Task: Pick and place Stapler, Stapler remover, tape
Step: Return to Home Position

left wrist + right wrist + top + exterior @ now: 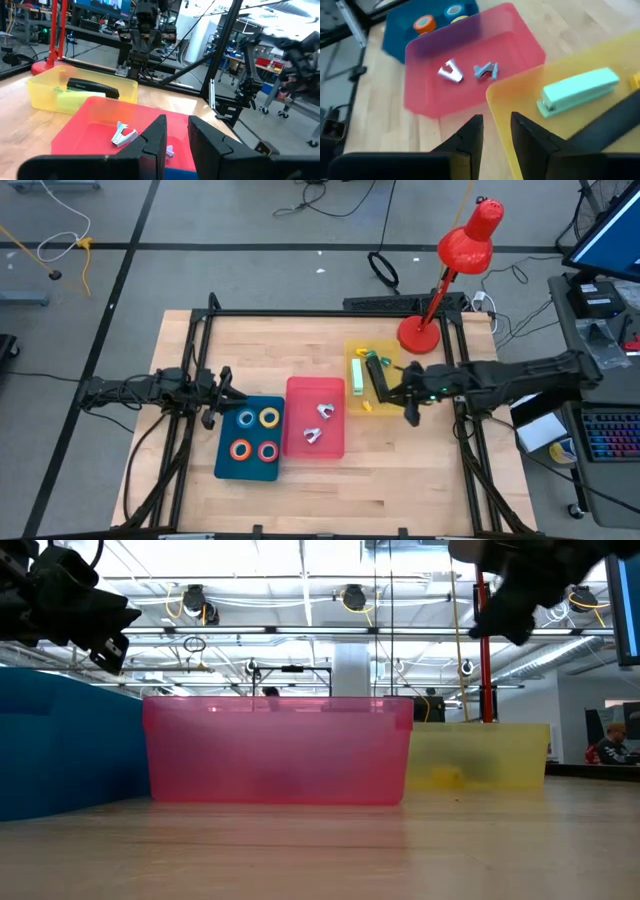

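Four tape rolls lie flat in the blue tray: blue, yellow, orange and red-orange. Two silver staple removers lie in the pink tray. The yellow tray holds a pale green stapler and a black stapler. My left gripper hovers slightly open above the blue tray's far left corner. My right gripper hovers slightly open at the yellow tray's near right corner. Both are empty.
A red desk lamp stands with its base at the table's far right, just beyond the yellow tray. The three trays sit side by side mid-table. Bare wood runs along the near edge. Black frame bars border the table.
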Robot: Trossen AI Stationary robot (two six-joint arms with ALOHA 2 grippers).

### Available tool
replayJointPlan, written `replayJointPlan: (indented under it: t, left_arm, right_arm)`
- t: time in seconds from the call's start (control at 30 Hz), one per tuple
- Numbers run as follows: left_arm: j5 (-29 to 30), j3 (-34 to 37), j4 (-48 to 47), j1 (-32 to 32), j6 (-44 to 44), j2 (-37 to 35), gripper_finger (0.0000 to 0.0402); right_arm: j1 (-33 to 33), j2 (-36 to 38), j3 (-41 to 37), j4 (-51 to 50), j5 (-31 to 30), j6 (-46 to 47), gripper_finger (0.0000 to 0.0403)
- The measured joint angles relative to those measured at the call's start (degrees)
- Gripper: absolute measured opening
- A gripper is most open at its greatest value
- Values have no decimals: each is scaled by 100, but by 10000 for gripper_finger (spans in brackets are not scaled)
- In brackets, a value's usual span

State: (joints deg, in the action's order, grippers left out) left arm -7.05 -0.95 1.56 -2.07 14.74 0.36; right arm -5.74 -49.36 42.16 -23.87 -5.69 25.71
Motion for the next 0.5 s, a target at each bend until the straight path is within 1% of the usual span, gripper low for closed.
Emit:
replayJointPlan:
  t: [0.07,0.17,0.33,0.5]
  left_arm:
    - [0,0,0,-2,98,0,81]
    - [0,0,0,-2,99,0,81]
    - [0,0,0,-1,103,0,81]
    - [0,0,0,0,73,0,81]
  right_arm:
    - [0,469,-327,18,207,-55,90]
    - [3,1135,-811,328,575,-122,89]
    - [5,2121,-1475,920,596,-169,89]
    - [7,2971,-1736,1005,636,-220,89]
